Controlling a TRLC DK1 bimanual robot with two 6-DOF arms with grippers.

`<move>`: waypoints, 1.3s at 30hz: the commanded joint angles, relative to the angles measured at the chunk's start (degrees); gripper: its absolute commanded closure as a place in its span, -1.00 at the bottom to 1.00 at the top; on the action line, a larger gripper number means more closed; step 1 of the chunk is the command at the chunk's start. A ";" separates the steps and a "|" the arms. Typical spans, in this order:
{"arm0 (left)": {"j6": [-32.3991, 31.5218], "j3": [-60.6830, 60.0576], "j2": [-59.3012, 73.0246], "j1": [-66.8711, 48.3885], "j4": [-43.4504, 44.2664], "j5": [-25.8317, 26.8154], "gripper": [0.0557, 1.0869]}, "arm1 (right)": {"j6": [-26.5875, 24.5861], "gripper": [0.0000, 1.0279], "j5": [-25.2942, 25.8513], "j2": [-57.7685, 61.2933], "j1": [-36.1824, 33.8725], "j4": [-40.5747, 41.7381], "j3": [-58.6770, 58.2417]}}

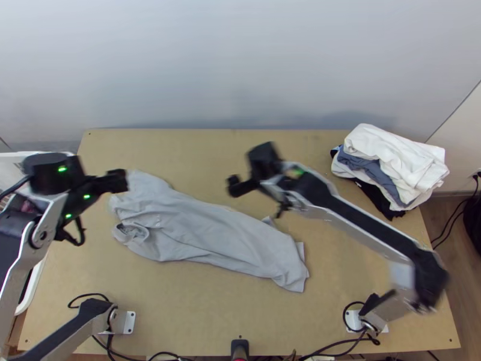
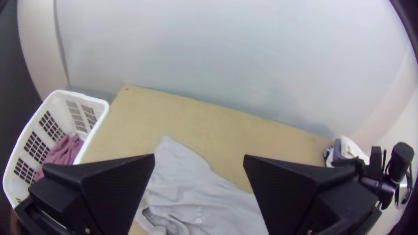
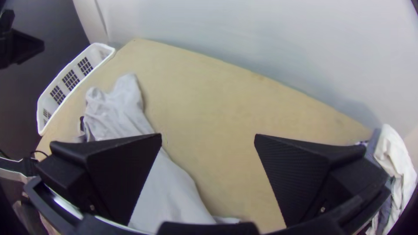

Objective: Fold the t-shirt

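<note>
The grey t-shirt lies bunched lengthwise in a long strip across the table's left and middle, its collar near the left end. My left gripper is above the shirt's left end; in the left wrist view the left gripper stands open, the shirt beyond its fingers. Above the table's middle, just behind the shirt, is my right gripper. The right wrist view has the right gripper wide open with nothing held, and the shirt partly behind one finger.
A pile of folded clothes sits at the table's back right corner. Beside the table's left edge stands a white basket with a pink cloth inside. Bare wood stretches behind the shirt.
</note>
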 commanded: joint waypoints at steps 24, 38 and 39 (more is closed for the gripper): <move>3.22 -24.76 -29.29 27.13 1.18 -0.42 -0.92 | 1.23 -0.93 -4.76 41.20 26.86 3.30 36.67; 3.22 -28.10 -32.80 27.13 -0.84 -0.42 -0.92 | -1.85 0.17 -4.67 50.16 25.98 6.55 41.51; 3.31 -28.10 -32.63 27.04 -0.40 -0.42 -0.92 | -2.81 0.52 -4.67 49.99 25.80 7.08 41.51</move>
